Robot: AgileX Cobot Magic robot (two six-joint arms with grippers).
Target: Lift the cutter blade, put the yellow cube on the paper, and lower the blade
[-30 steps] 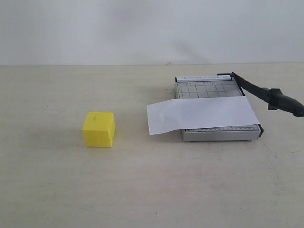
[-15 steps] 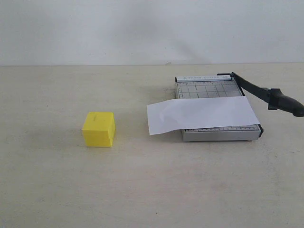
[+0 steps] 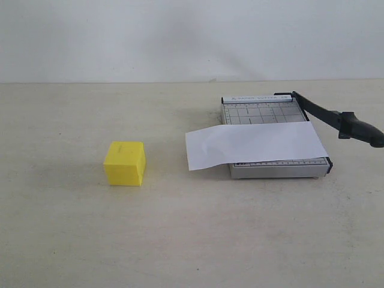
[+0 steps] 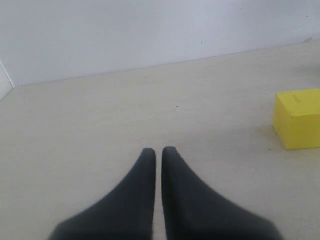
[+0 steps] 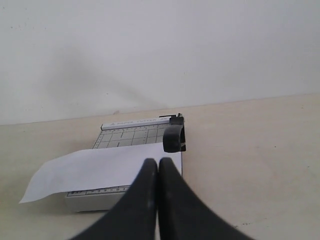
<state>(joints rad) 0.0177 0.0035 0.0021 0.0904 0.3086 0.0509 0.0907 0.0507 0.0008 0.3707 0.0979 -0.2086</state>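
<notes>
The yellow cube [image 3: 125, 162] rests on the table at the left of the exterior view, and also shows in the left wrist view [image 4: 298, 118]. The grey gridded cutter base [image 3: 264, 111] stands at the right with the white paper [image 3: 255, 144] across it, one end hanging off its left side. The cutter blade [image 3: 336, 120] is partly raised, its handle out past the base's right edge. No arm appears in the exterior view. My left gripper [image 4: 158, 150] is shut and empty, short of the cube. My right gripper [image 5: 158, 161] is shut and empty, in front of the paper [image 5: 95, 167] and blade handle [image 5: 174, 138].
A pale wall [image 3: 192, 36] closes off the far edge of the beige table [image 3: 192, 240]. Bare tabletop lies between the cube and the cutter.
</notes>
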